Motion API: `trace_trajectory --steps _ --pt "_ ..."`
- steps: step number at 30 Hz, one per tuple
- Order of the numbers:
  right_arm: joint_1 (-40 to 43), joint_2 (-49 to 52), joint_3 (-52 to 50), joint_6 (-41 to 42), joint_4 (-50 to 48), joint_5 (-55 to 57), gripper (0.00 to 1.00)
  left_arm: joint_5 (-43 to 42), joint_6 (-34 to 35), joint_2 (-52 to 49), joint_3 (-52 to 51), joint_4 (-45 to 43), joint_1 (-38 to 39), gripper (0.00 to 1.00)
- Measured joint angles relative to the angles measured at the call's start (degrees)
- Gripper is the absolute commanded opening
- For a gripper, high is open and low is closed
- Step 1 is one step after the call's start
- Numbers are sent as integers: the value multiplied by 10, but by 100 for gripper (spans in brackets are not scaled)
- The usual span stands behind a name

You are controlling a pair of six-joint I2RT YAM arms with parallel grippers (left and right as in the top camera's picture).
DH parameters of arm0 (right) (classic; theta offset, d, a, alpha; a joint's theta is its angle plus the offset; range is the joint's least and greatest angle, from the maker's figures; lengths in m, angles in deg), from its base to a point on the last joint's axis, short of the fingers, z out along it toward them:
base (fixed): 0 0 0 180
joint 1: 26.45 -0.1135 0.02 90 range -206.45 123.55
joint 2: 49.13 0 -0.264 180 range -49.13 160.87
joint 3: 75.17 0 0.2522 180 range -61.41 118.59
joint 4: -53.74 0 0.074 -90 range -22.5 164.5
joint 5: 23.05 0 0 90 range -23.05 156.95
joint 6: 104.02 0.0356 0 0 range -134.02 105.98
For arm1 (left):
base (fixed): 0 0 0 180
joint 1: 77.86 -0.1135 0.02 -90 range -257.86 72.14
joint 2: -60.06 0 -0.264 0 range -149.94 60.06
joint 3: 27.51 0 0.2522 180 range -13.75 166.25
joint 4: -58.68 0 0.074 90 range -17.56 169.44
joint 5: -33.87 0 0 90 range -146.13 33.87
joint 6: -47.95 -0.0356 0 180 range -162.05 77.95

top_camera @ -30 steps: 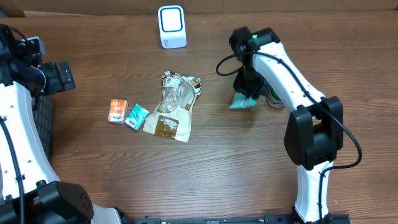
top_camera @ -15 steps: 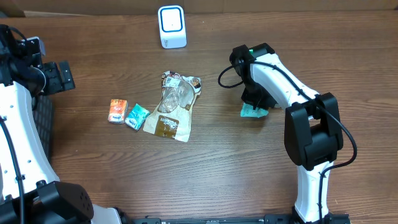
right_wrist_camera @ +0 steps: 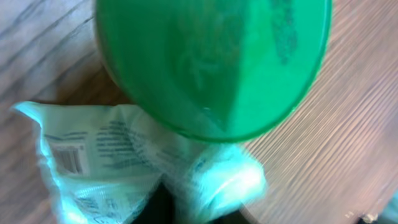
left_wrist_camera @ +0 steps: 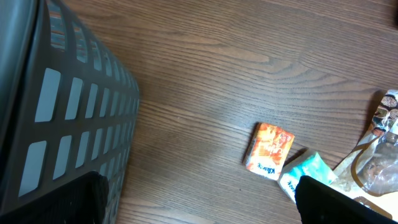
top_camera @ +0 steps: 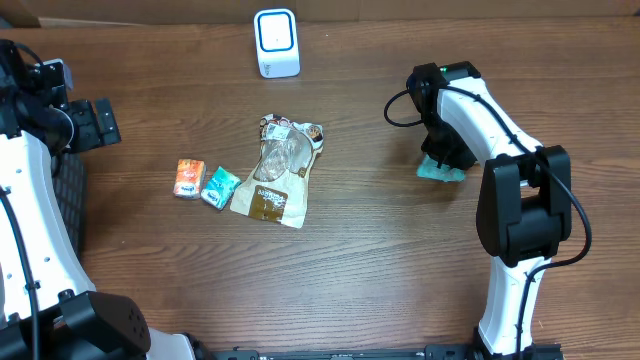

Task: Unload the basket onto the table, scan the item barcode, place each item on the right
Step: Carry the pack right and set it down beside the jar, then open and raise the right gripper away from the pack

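A white and blue scanner [top_camera: 276, 42] stands at the back of the table. My right gripper [top_camera: 446, 158] is low over a teal packet [top_camera: 438, 172] at the right, which rests on the wood. In the right wrist view the packet [right_wrist_camera: 118, 162] shows a barcode [right_wrist_camera: 67, 158] and lies against a green round lid [right_wrist_camera: 211, 62]. The packet covers the jaws, so their grip is unclear. My left gripper [top_camera: 92, 122] hangs open and empty at the far left, above bare wood [left_wrist_camera: 199, 205].
An orange pack [top_camera: 188, 178], a teal pack [top_camera: 220, 186] and a brown pouch [top_camera: 277, 172] lie mid-table. The orange pack [left_wrist_camera: 269, 150] also shows in the left wrist view. A black slotted basket [left_wrist_camera: 56, 106] stands at the left edge.
My right arm has carried the teal packet to the right and down to the table beside the green-lidded thing. The left arm has not moved.
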Motion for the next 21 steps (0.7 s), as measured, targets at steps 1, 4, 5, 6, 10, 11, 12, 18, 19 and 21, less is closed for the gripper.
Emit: trace_trajectory --steps 1,4,5,6,10,11,12,18,19,21 --pt "0 0 0 4 0 2 52 0 0 0 0 0 0 99" --pt "0 0 -2 -2 -1 5 62 0 0 0 0 0 0 100" --pt "0 0 -2 -10 1 6 63 0 0 0 0 0 0 99" --pt "0 0 -1 -13 13 5 63 0 0 0 0 0 0 100" --pt "0 1 67 -40 89 -4 63 0 0 0 0 0 0 100" --pt "0 0 100 -53 94 -11 63 0 0 0 0 0 0 99" --pt "-1 0 140 -83 108 -38 63 0 0 0 0 0 0 100" --pt "-7 -5 228 -270 102 -287 57 0 0 0 0 0 0 99" --pt "-7 -10 229 -307 103 -340 57 0 0 0 0 0 0 100" --pt "-9 -22 229 -363 108 -425 58 0 0 0 0 0 0 99"
